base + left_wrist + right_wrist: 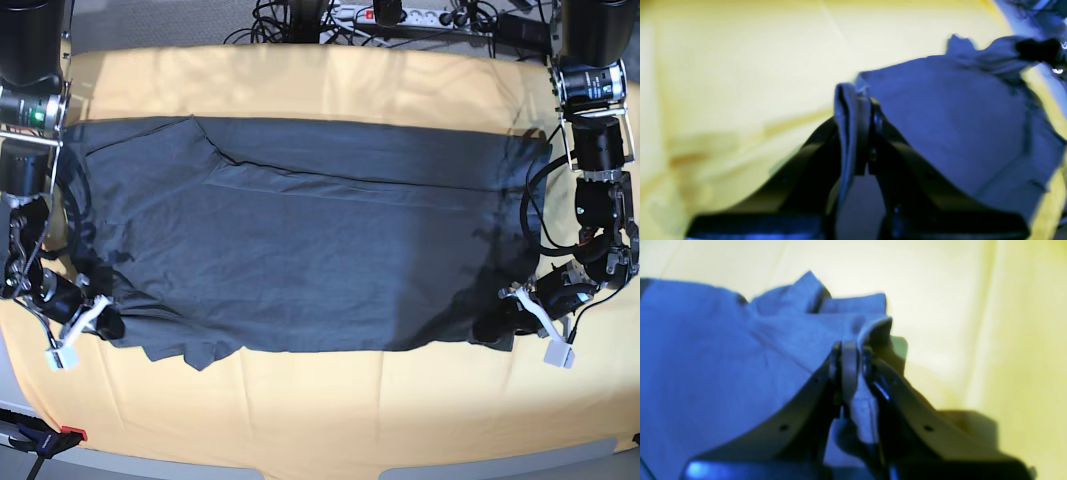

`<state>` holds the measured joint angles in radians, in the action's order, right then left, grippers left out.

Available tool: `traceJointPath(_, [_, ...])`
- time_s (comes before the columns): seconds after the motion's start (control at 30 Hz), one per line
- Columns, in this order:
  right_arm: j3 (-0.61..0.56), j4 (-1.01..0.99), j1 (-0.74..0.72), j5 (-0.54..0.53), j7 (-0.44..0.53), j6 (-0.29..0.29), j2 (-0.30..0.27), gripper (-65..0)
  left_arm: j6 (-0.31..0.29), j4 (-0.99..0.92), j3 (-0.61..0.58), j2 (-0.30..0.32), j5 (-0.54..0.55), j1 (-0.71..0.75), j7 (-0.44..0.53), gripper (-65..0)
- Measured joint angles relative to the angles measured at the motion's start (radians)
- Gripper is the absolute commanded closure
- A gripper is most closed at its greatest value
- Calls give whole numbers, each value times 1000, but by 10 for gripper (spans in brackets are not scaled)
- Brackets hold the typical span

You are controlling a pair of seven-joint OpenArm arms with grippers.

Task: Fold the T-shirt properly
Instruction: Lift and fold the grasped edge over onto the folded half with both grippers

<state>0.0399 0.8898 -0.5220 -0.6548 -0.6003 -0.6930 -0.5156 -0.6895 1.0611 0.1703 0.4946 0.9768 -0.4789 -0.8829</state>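
T-shirt [300, 240], plain dark slate-grey cotton, lies spread wide across the yellow-covered bench [330, 420], stretched almost from one arm to the other. Its far edge runs fairly straight, with a band of bare yellow behind it, and beyond that a tangle of black cables and a power strip [400, 14]. The near edge is ragged on the base view's left, where a small flap pokes out, then runs smoother toward the right. A broad strip of open yellow bench lies in front of that near edge, free for moving.

Left gripper [862, 100] sits at the near corner on the base view's right, its black fingers [878, 123] clenched on a bunched fold of cloth that stands up between them. Right gripper [849, 350] is at the opposite near corner, fingers [835, 356] likewise clamped on a pinched ridge of fabric. Both corners are raised, well above the bench. Creases fan inward from each grip. Both wrist views are blurred.
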Motion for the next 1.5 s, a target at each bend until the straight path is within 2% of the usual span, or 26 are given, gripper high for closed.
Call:
traceJointPath(0.07, [0,69,51,-15,-44,0,-34,0,0,11,0,30,90,26,-45,0])
traceJointPath(0.17, [0,159,139,-63,-118,0,-69,0,0,18,0,76,153,67,-93,0])
traceJointPath(0.27, [-5,227,202,-84,-132,-5,-92,0,0,18,0,90,163,71,-117,0])
traceJointPath(0.33, [-5,264,212,-90,-130,-7,-116,0,0,20,0,101,211,69,-126,0])
traceJointPath(0.43, [-2,303,221,-114,-143,-6,-157,0,0,30,0,138,316,68,-229,0])
traceJointPath(0.53, [-4,306,241,-156,-219,-5,-174,0,0,31,0,180,433,69,-352,0])
traceJointPath(0.6, [-4,306,245,-170,-246,-7,-180,0,0,31,0,202,478,69,-372,0])
traceJointPath(0.7, [-4,306,236,-177,-238,-7,-192,0,0,31,0,230,484,66,-385,0])
traceJointPath(0.87, [-4,306,239,-176,-239,-8,-185,0,0,52,0,259,483,67,-524,0])
traceJointPath(0.97, [-4,306,239,-175,-239,-7,-187,0,1,90,0,256,483,67,-520,0])
traceJointPath(1.03, [-4,306,239,-173,-243,-7,-187,0,53,120,0,257,483,67,-521,0])
traceJointPath(1.2, [-4,307,239,-173,-246,-5,-187,0,110,253,0,262,483,73,-523,0])
traceJointPath(1.37, [-4,307,240,-173,-292,-3,-188,0,98,402,-1,290,486,171,-524,0])
traceJointPath(1.43, [-4,307,239,-173,-294,-4,-188,0,76,435,-1,294,482,219,-528,0])
traceJointPath(1.5, [-4,307,238,-174,-294,-5,-188,0,23,444,-1,295,483,251,-524,0])
